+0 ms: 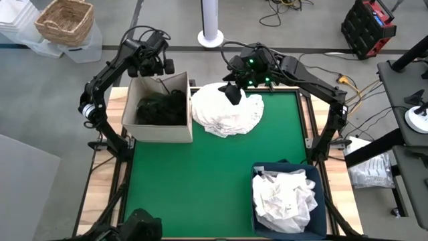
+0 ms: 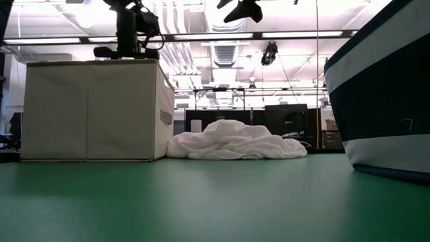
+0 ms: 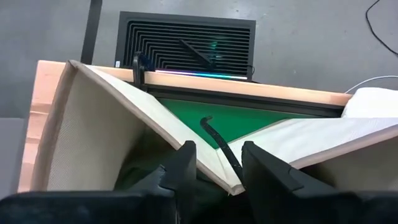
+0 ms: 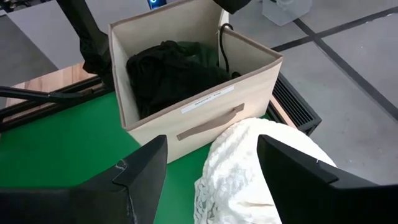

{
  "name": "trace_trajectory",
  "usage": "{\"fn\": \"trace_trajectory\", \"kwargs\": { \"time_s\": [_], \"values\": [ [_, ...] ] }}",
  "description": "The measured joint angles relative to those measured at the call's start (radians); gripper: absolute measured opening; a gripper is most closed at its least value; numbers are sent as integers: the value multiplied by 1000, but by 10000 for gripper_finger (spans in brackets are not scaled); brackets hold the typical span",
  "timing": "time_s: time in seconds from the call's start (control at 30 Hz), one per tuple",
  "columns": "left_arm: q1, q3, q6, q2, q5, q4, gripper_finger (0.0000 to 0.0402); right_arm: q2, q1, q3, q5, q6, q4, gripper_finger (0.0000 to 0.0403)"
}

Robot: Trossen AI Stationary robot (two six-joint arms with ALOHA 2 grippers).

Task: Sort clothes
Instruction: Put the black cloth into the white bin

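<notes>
Two pincers hang released: the left pincer (image 3: 214,163) over the beige box (image 1: 167,132) of dark clothes (image 1: 157,110), the right pincer (image 4: 211,168) above the white pile (image 1: 227,110) on the tabletop (image 1: 194,181), where loose cloth might, perhaps, snag the box's rim.

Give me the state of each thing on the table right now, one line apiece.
Beige box: upright, open-topped, holding dark clothes.
White clothes pile: heaped on the mat, unheld.
Blue bin: holding crumpled white clothes.
Left gripper: open, empty, over the box.
Right gripper: open, above the pile.
</notes>
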Motion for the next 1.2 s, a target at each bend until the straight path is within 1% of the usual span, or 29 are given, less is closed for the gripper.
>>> {"fn": "trace_trajectory", "kwargs": {
  "time_s": [0.17,0.3,0.53,0.73,0.9,1.07,1.2],
  "values": [
    [0,0,-1,0,10,4,112,0,0,0,0,-6,0,244],
    [-2,-10,-2,0,35,39,112,0,0,0,0,-11,0,239],
    [-3,-56,-23,0,35,44,112,0,0,0,-1,-17,0,239],
    [-5,-58,-23,0,35,51,112,0,0,0,-1,-23,-1,246],
    [-5,-58,-21,1,36,51,112,0,0,0,-1,-26,-1,242],
    [-6,-58,-16,29,53,51,112,0,0,0,-1,-29,-1,238],
    [-18,-58,-14,52,53,47,112,0,0,0,-1,-29,-2,243]
  ]
}}
